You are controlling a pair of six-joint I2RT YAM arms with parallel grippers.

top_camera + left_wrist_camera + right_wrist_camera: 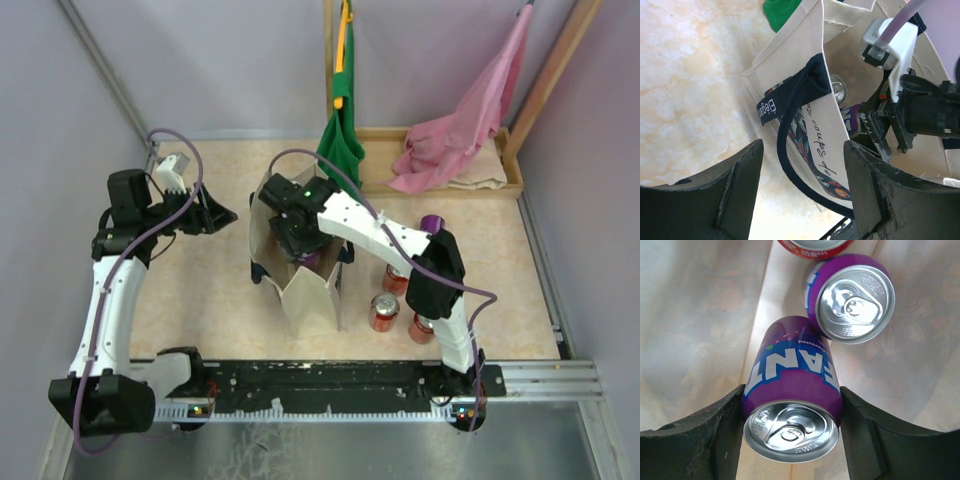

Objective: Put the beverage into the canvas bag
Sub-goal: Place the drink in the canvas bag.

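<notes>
Inside the bag (315, 300), the right gripper (792, 440) is clamped on a can (792, 385), while the left gripper (802, 185) hangs spread apart beside the strap (781, 145).

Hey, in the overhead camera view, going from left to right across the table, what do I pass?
left tool → canvas bag → red can beside the bag → red can by the right arm's base. The right tool and the hanging cloths overlap these, so they are left out.
</notes>
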